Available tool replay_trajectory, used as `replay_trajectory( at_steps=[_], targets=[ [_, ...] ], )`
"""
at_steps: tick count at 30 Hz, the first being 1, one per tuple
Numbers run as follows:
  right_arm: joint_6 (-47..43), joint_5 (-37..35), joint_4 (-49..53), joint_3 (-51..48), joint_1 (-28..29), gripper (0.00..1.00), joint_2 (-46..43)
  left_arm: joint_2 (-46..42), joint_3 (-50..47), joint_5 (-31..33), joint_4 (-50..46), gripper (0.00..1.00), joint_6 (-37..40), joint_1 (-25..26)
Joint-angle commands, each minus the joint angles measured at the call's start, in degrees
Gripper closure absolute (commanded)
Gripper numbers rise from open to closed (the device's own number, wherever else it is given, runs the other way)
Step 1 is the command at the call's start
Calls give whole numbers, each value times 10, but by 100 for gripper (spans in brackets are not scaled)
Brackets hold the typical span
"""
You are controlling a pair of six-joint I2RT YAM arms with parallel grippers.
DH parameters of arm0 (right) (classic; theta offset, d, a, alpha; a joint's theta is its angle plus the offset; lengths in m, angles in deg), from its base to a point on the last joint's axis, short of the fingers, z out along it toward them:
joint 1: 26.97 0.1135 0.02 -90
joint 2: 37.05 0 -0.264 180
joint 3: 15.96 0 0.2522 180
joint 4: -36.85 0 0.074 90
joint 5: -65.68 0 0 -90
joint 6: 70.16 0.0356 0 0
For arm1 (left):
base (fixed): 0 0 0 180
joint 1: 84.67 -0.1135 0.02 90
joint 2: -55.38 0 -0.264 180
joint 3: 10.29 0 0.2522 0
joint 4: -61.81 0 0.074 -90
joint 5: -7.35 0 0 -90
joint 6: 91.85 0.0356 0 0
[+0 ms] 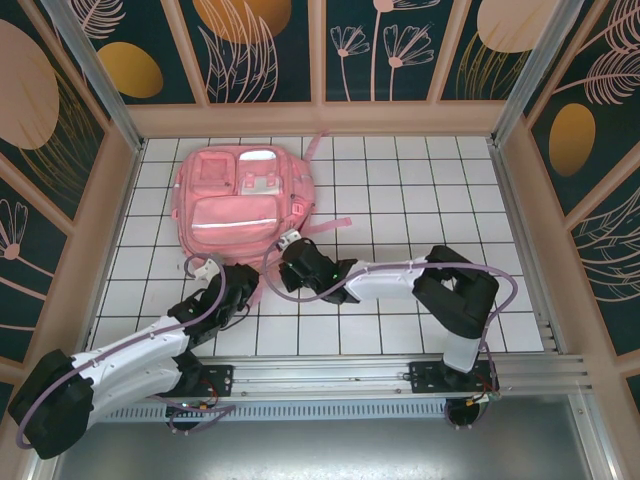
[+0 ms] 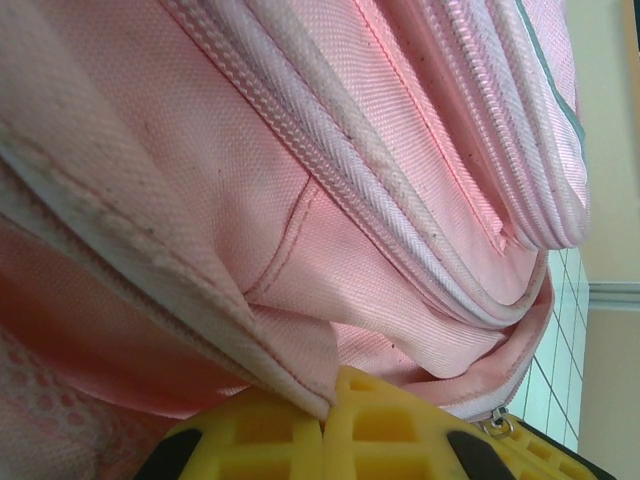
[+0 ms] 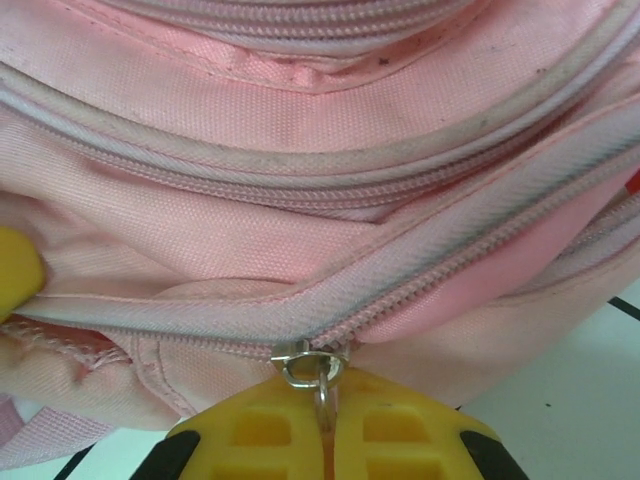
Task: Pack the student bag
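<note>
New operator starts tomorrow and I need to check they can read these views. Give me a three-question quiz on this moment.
1. Multiple choice: what does the right pincer clamp? A) a white buckle B) the metal zipper pull C) a shoulder strap
2. True or false: the left pincer stands open, clear of the student bag.
3. Fill in: in the top view, the bag lies with its front pockets facing ____.
Key: 1 B. 2 False; it is shut on a fold of the bag's fabric. 3 up.
</note>
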Motion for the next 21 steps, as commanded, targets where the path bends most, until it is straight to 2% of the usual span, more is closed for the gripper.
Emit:
replay_trajectory(
  at_steps=[1,4,8,15,21],
  targets=[
    [-14,47,72,41,-4,100,-31,-8,-1,30,-16,100,12,-2],
    [-17,65,97,64,-4,100,-37,-13,0,33,-21,100,14,-3],
    [-22,53,146,84,-14,100,-34,-22,0,40,-30,100,14,-2],
    [-26,10,168,27,-65,100,-46,-48,-3,58,-53,100,14,-3],
    [-40,2,157,10,-117,100,-43,-69,-7,75,-86,100,5,-3]
  ],
)
